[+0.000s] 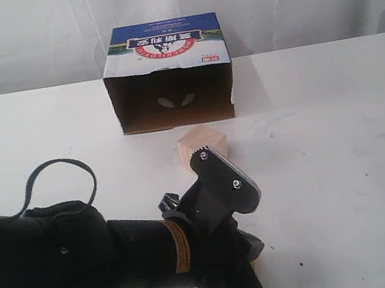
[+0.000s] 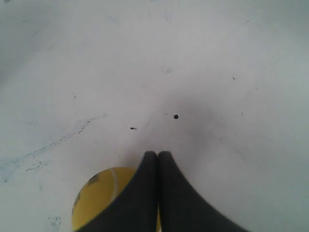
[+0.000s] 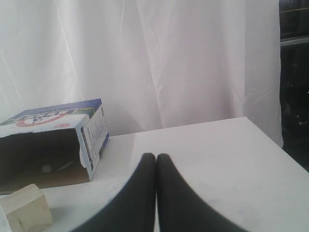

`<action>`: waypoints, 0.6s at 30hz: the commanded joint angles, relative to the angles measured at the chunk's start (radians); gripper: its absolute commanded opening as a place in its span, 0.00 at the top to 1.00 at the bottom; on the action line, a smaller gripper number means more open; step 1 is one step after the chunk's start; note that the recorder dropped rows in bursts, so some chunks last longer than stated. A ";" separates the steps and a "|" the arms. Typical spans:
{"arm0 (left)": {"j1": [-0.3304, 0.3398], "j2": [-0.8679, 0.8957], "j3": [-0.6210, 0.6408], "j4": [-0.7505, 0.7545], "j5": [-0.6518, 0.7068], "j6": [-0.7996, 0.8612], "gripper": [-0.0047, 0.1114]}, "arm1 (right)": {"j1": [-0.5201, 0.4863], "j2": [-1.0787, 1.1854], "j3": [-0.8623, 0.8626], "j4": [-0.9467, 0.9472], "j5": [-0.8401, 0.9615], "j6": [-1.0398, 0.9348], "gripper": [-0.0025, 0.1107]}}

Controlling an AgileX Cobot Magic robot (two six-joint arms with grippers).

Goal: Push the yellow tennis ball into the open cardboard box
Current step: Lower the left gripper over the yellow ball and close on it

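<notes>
The yellow tennis ball (image 2: 96,203) lies on the white table, partly covered by the fingers of my left gripper (image 2: 158,154), which is shut with nothing between them. Whether they touch the ball I cannot tell. In the exterior view the ball is hidden behind my left arm (image 1: 87,261). The open cardboard box (image 1: 163,47) lies at the back middle, its dark opening facing the front. My right gripper (image 3: 156,156) is shut and empty over the table, to the side of the box (image 3: 53,116); it is out of the exterior view.
A pale wooden cube (image 1: 202,145) stands just in front of the box's opening, between it and my left arm; the right wrist view shows the cube (image 3: 26,210) too. A white curtain hangs behind the table. The table's right edge (image 3: 270,140) is near.
</notes>
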 commanded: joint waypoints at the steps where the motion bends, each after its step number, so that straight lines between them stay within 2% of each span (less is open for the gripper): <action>1: -0.008 0.013 -0.005 0.004 0.028 -0.012 0.96 | 0.000 -0.005 0.001 0.001 -0.006 0.003 0.98; 3: -0.008 0.013 -0.001 0.009 0.068 -0.008 0.96 | 0.000 -0.005 0.001 0.001 -0.006 0.007 0.98; 12: -0.004 0.013 0.095 0.011 0.056 0.023 0.96 | 0.000 -0.005 0.001 0.001 -0.006 0.027 0.98; 18: 0.036 0.013 0.114 0.011 0.067 0.023 0.96 | 0.000 -0.005 0.001 0.001 -0.006 0.027 0.98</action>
